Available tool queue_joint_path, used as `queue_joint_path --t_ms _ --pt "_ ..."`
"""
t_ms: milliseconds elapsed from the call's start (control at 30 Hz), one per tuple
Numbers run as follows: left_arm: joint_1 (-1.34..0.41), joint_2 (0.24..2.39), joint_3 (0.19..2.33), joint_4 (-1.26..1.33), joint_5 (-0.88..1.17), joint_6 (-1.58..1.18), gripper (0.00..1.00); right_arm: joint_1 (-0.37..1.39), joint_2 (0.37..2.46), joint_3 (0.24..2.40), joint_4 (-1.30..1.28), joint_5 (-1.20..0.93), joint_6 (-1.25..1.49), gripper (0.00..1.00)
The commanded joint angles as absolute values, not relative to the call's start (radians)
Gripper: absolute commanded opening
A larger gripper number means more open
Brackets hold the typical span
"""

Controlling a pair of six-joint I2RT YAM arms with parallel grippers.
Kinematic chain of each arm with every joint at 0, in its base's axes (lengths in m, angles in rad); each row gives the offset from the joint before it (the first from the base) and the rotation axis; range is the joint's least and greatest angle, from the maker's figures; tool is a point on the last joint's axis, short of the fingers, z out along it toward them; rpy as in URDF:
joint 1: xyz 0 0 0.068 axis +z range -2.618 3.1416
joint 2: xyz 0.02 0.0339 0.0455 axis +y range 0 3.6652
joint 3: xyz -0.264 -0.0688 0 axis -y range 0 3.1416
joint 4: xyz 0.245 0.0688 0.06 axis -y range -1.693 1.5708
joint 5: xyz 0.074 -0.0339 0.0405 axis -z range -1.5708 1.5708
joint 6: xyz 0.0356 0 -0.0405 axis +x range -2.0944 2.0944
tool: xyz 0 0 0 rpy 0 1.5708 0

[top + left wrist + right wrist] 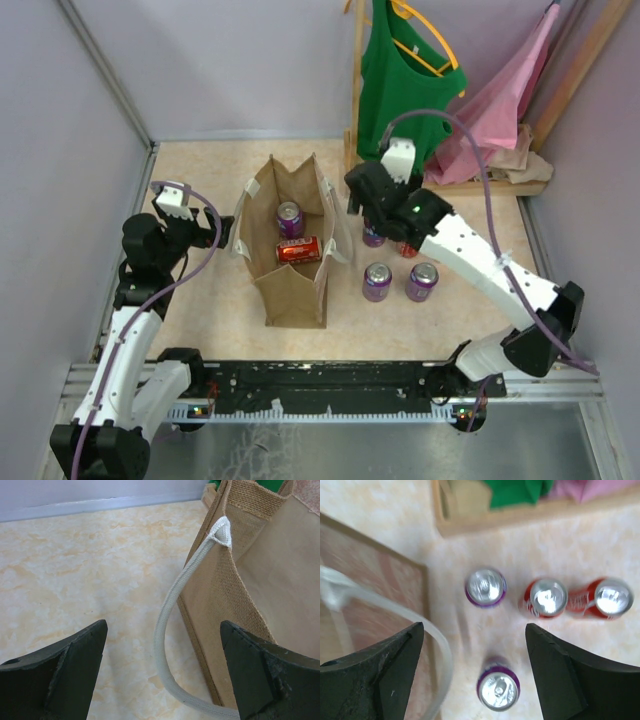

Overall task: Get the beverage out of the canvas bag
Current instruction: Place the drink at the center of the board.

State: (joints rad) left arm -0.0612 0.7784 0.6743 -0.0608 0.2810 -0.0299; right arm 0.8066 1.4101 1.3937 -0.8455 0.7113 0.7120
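1. table (200, 180): carried everything in the scene.
2. bag (292, 295): stood upright at centre of the top view, mouth open.
3. right gripper (475, 627): hovered just right of the bag, above the outside cans (485, 587). Jaws wide apart, nothing held.
4. left gripper (163, 625): hung at the bag's left side, spread full and empty. handle (170, 615) seen between the fingers, not gripped.
5. Inside the bag: purple can (289, 218) upright, red can (299, 250) on its side just below it in frame.
6. Step judged: between placements, four beverages out and two in.
7. Next move probably called for lowering the right gripper to one of the outside cans, closing on it, and carrying it left over the mouth to set it in the bag.
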Motion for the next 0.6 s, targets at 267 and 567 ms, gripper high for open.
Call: queue_joint_path --t_ms 267,567 --pt "-0.065 0.736 0.663 -0.051 0.283 -0.036 1.0 1.011 1.696 2.191 -0.98 0.752 0.344 0.86" --pt "-0.065 0.721 0.657 -0.059 0.269 -0.027 1.0 1.054 1.959 2.408 -1.184 0.409 0.304 0.97"
